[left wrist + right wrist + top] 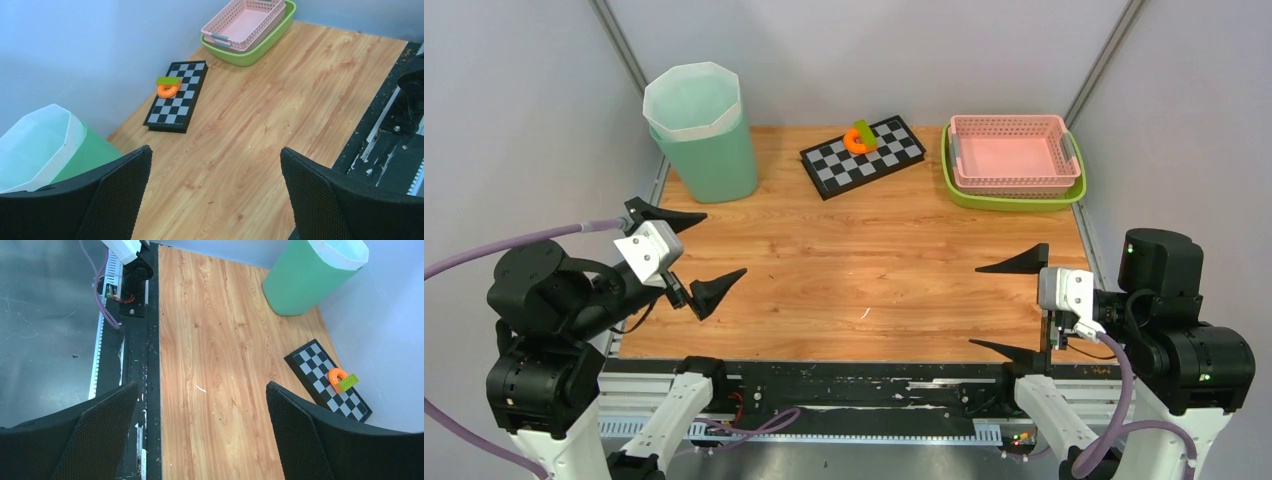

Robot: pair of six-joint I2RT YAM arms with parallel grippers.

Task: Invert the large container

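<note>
Green container [719, 165] is seen upright, back-left | chessboard [884, 160] and pink basket [1014, 183] are set alongside | left gripper [724, 243], right gripper [973, 306] held wide, empty.

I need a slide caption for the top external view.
Left gripper and right gripper hang open over the wooden table; the lined green bin stands upright at far left.
</note>
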